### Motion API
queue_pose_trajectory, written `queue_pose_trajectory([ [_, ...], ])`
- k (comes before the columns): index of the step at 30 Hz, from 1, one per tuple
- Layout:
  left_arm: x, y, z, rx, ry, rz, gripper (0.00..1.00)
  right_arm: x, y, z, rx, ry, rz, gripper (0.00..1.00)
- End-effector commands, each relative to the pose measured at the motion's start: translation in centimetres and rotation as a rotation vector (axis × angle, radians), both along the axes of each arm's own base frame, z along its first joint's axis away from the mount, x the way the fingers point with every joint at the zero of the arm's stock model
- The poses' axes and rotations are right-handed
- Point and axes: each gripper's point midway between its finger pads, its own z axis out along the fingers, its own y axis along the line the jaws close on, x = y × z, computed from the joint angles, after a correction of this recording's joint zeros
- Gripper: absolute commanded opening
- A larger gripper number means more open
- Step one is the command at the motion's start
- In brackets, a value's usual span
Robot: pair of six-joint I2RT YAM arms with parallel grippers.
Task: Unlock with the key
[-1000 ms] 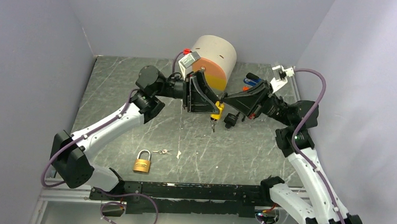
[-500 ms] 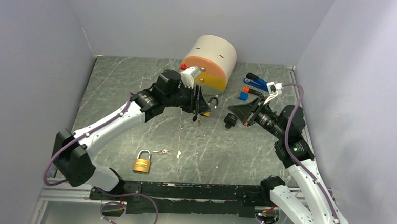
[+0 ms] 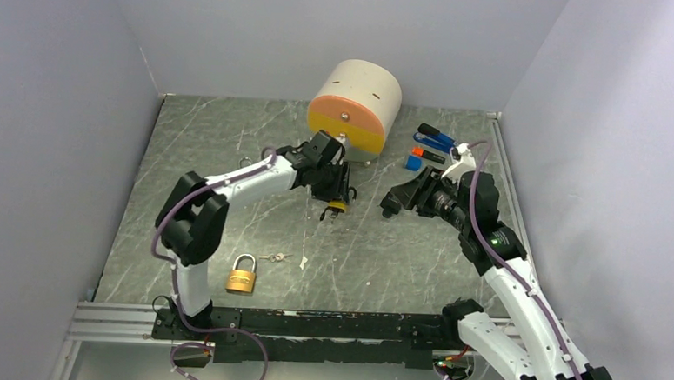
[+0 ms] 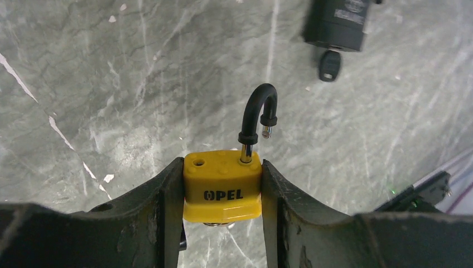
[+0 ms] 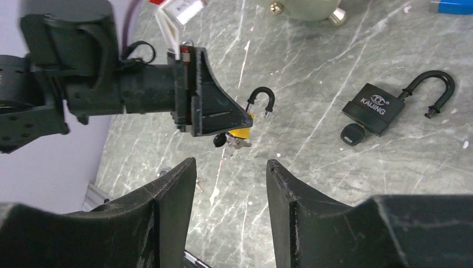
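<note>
Slip of the yellow padlock (image 4: 223,192) is the main danger from here, in my judgement. The left gripper (image 4: 222,163) pinches the lock body between its two jaws, and only on the two smooth side faces. If the jaws loosen a little, or the arm swings fast, the lock may drop on the surface (image 4: 111,84). It hangs free of the surface now.

The shackle (image 4: 257,114) is open: one leg sits in the body and the other end is free in the air. So this lock looks unlocked. A key (image 5: 226,140) seems to stick out of the underside. It could fall out, or knock against the surface if the lock goes lower.

The right gripper (image 5: 230,164) has its jaws spread and holds nothing. If it comes closer carelessly, it may strike the shackle or push the black padlock (image 5: 375,109), which lies open at centre right of the right wrist view.

The long axis of the yellow padlock goes from keyhole to shackle. In the left wrist view it runs from bottom to top, shackle toward the top of the frame. In the right wrist view the lock is near the centre, shackle pointing up and to the right.
</note>
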Motion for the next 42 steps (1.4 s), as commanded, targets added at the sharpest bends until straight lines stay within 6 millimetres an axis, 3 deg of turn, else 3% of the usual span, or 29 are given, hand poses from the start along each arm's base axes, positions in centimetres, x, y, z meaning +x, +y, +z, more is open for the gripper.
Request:
queue_pose_trajectory([
  [1, 1.6, -0.8, -0.1, 0.003, 0.015, 0.100, 0.02, 0.3, -1.2, 1.3, -0.024, -0.035, -0.061, 0.52],
  [10, 2.5, 1.8, -6.3, 0.221, 0.017, 0.367, 0.06, 0.2, -0.6, 0.1, -0.026, 0.036, -0.033, 0.52],
  [13, 2.5, 2.7, -7.1, 0.262, 0.029, 0.410, 0.22, 0.1, -0.5, 0.0, -0.025, 0.045, -0.024, 0.52],
  [15, 2.5, 2.8, -6.9, 0.269, 0.032, 0.425, 0.44, 0.1, -0.4, 0.0, -0.022, 0.046, -0.020, 0.52],
  [18, 2.4, 2.9, -5.4, 0.244, 0.015, 0.425, 0.71, 0.1, -0.1, -0.1, -0.017, 0.050, -0.010, 0.52],
  [23, 1.3, 4.7, -1.7, 0.227, -0.028, 0.441, 0.94, 0.3, 0.3, -0.3, -0.013, 0.064, 0.010, 0.52],
  [27, -1.8, 8.7, -0.1, 0.288, 0.002, 0.521, 0.94, 0.4, 0.6, -0.9, -0.015, 0.086, 0.026, 0.52],
  [30, -6.0, 13.2, -0.4, 0.399, 0.079, 0.602, 0.94, 0.5, 0.8, -1.6, -0.013, 0.110, 0.032, 0.52],
  [35, -12.5, 18.0, -1.2, 0.473, 0.222, 0.719, 0.94, 0.4, 2.6, -1.5, 0.007, 0.093, 0.155, 0.52],
  [38, -14.9, 18.9, -2.1, 0.435, 0.277, 0.753, 0.91, -0.2, 4.6, -1.3, 0.031, 0.074, 0.299, 0.52],
  [42, -15.4, 17.3, -2.4, 0.252, 0.276, 0.717, 0.74, -1.7, 7.9, -3.4, -0.025, 0.136, 0.437, 0.52],
])
